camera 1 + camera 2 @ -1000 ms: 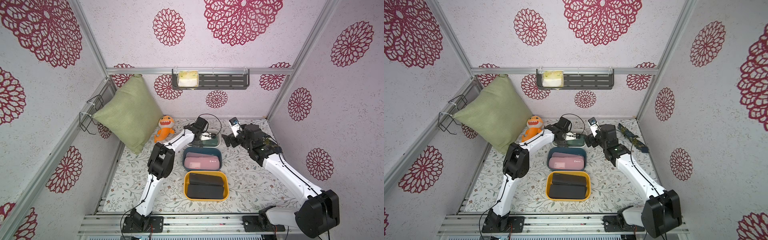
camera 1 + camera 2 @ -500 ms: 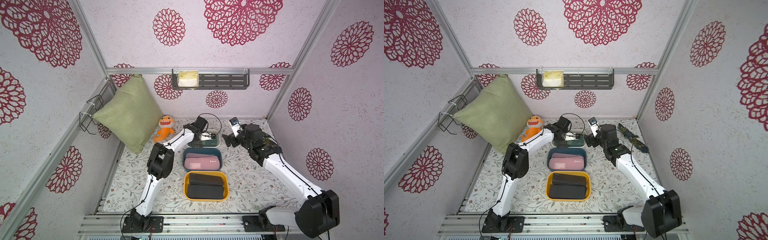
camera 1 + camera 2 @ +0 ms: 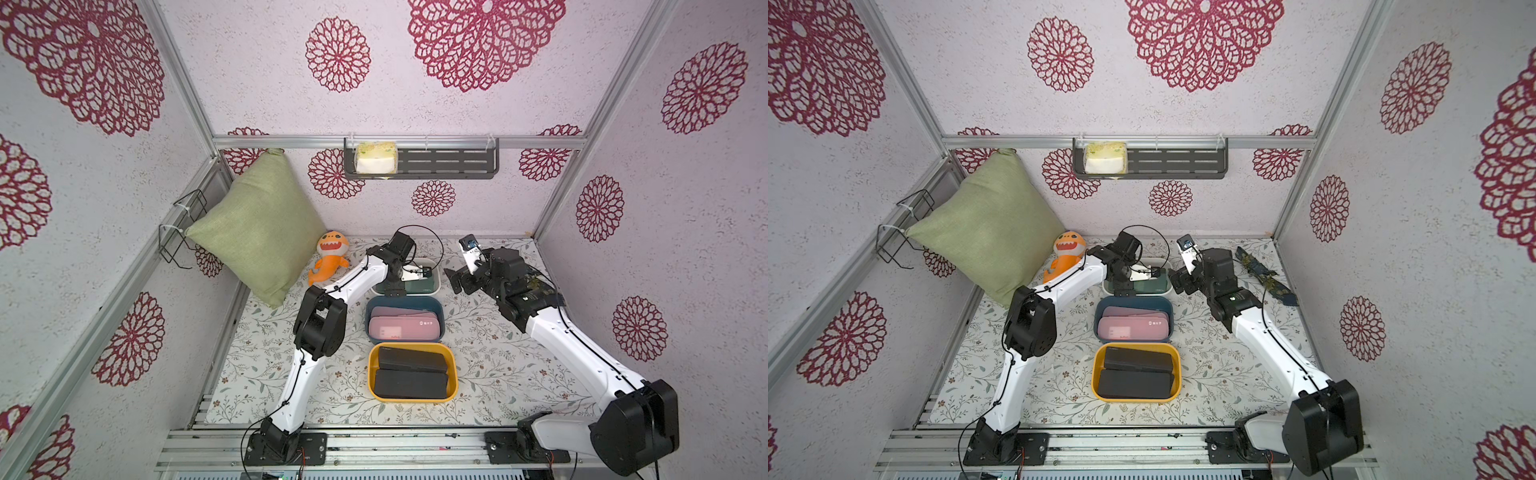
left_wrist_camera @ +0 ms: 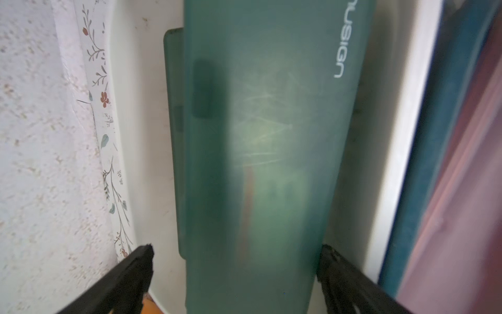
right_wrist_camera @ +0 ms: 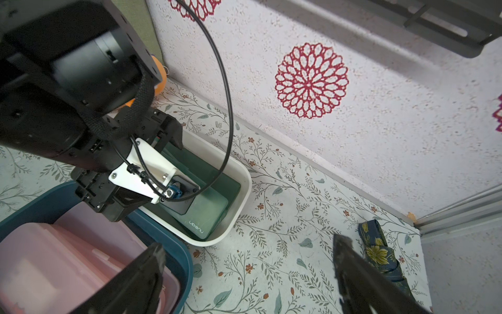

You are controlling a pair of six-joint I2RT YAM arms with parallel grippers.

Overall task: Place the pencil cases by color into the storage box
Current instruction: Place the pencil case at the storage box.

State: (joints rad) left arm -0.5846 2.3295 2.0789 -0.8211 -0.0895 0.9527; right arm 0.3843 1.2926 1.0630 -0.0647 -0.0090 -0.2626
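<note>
Bins stand in a column at the centre of both top views, on the floral table (image 3: 498, 353): the white bin (image 3: 434, 266) uppermost, the blue bin (image 3: 442, 320) below it, the yellow bin (image 3: 455, 374) lowest. Stacked in the white bin lie the green pencil cases (image 4: 266, 136). The pink pencil cases (image 3: 403, 328) fill the blue bin, and the black pencil cases (image 3: 409, 374) lie in the yellow bin, two of them showing.

The left tool (image 4: 235, 252) hangs low over the white bin, fingers spread to either side of the top green case and pinching nothing. Whether they touch its edges I cannot tell. The right tool (image 5: 248, 243), just right of the white bin in the top views, is also spread and empty, above bare table. A dark blue floral cloth strip (image 3: 1262, 274) lies at the table's right edge.
</note>
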